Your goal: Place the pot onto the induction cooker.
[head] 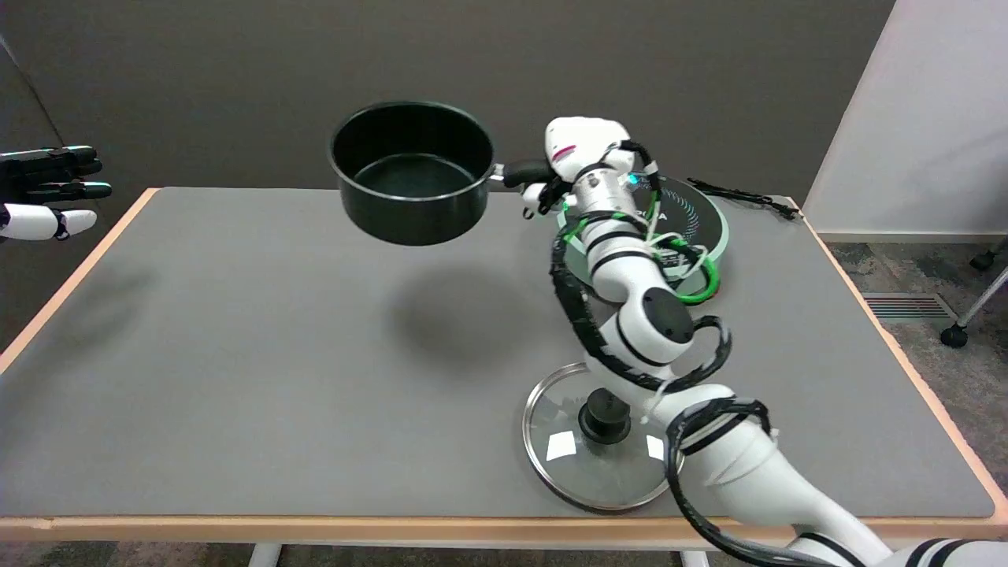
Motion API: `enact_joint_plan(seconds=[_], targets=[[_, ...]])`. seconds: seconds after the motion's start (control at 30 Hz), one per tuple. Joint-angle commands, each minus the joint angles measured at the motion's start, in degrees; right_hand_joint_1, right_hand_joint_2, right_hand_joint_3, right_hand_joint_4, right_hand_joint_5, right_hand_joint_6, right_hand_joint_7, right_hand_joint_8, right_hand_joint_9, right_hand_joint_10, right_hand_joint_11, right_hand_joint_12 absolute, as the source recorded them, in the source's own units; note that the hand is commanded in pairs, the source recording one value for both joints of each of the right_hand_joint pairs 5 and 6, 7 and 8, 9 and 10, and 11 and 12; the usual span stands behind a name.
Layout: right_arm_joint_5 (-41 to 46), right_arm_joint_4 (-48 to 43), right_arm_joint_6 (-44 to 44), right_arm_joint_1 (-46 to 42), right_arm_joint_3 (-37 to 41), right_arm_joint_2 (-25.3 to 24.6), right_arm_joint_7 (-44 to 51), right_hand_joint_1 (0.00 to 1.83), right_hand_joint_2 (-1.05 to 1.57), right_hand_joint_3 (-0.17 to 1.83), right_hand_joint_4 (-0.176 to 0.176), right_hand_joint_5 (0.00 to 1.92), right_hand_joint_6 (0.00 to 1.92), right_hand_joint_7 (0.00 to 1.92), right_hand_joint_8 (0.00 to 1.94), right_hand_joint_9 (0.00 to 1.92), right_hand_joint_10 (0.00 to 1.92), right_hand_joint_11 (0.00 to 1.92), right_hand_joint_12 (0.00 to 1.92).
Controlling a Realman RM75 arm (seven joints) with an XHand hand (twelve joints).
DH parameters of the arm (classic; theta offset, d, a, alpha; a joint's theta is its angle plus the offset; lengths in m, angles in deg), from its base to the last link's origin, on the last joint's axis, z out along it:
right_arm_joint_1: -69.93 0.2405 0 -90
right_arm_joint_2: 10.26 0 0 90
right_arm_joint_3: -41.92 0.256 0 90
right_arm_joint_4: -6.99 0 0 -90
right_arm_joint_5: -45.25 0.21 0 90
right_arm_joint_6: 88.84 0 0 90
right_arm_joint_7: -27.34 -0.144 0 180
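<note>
A black pot (411, 173) hangs in the air above the table's far middle, its open mouth tilted toward me and nothing inside. My right hand (568, 157) grips the pot's black handle (526, 172) from the right side. The pot's shadow falls on the grey table below it. The round induction cooker (705, 224), black-topped with a pale green rim, lies on the table to the right of the hand, and my right forearm hides much of it.
A glass lid (571, 453) with a black knob lies near the front edge, partly under my arm. A black cable (736, 193) runs behind the cooker. The idle left hand (47, 193) hovers at upper left. The table's wooden edge (890, 331) borders the right.
</note>
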Motion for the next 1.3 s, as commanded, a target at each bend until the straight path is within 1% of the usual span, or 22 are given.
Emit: enact_joint_plan(seconds=[0.03,0.27,0.43,0.83,1.1,1.3], targets=[[7.69,-6.18,0.91,-1.61,3.11,11.78,0.11,0.89,1.49,0.54,-0.033,1.92,1.92,1.92,1.92,1.92,1.92,1.92,1.92],[11.36,-5.46,-0.36,-1.62,5.83,16.12,-0.37,0.88,1.49,0.54,-0.032,1.92,1.92,1.92,1.92,1.92,1.92,1.92,1.92],[13.59,-4.19,-1.16,-2.09,8.37,18.26,-0.37,0.88,1.49,0.53,-0.031,1.92,1.92,1.92,1.92,1.92,1.92,1.92,1.92],[20.07,-2.11,-1.56,-4.09,15.41,21.23,0.19,0.88,1.48,0.54,-0.031,1.92,1.92,1.92,1.92,1.92,1.92,1.92,1.92],[21.43,-1.71,-1.48,-6.40,20.44,22.35,0.58,0.89,1.47,0.53,-0.031,1.92,1.92,1.92,1.92,1.92,1.92,1.92,1.92],[26.06,-1.31,-1.48,-8.09,23.09,23.95,2.90,0.88,1.48,0.53,-0.030,1.92,1.92,1.92,1.92,1.92,1.92,1.92,1.92]])
